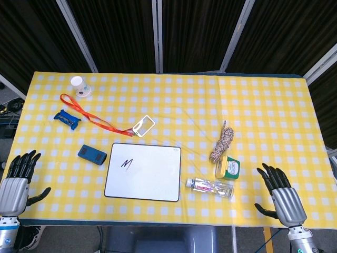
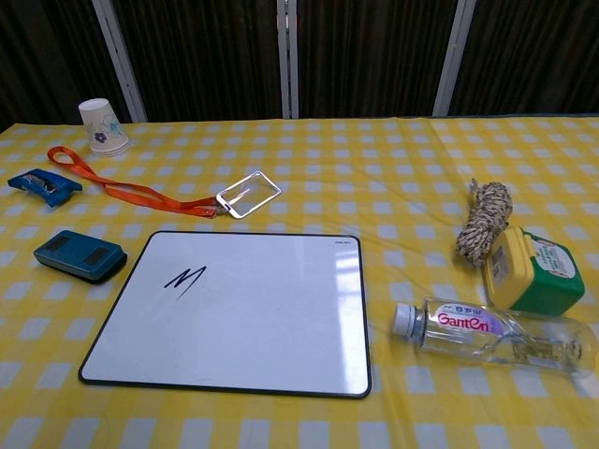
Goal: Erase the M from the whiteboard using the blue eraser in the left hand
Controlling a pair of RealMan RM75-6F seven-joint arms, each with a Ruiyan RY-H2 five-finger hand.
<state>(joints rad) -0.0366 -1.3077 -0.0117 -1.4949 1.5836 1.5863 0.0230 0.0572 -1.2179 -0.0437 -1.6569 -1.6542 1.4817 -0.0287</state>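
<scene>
Only the head view shows the hands, both low at the near table edge with their arms cut off by the frame. The left hand [image 1: 18, 179] hangs at the near left corner, fingers spread and holding nothing; the chest view does not reach it. Beyond it on the yellow checked tablecloth [image 1: 253, 105] lie a small blue wrapped snack packet and a paper cup [image 1: 79, 86] with a printed pattern, near the far left. An orange lanyard [image 1: 87, 115] runs from there to a clear badge holder [image 1: 143, 125], which lies just beyond the whiteboard's far edge. The blue eraser [image 1: 92, 154] rests flat just left of the whiteboard [image 1: 143, 172], apart from it and from the left hand. The black M [image 1: 126, 164] sits in the board's left part, untouched. Right of the board lies a clear plastic bottle [image 1: 209, 187] on its side, its label reading "Ganten" in the chest view. Just beyond it sits a green and yellow container [image 1: 227, 167] whose label is unreadable, and beyond that a coil of rope [image 1: 223, 141]. The right hand [image 1: 279, 192] is at the near right, fingers apart, empty.
</scene>
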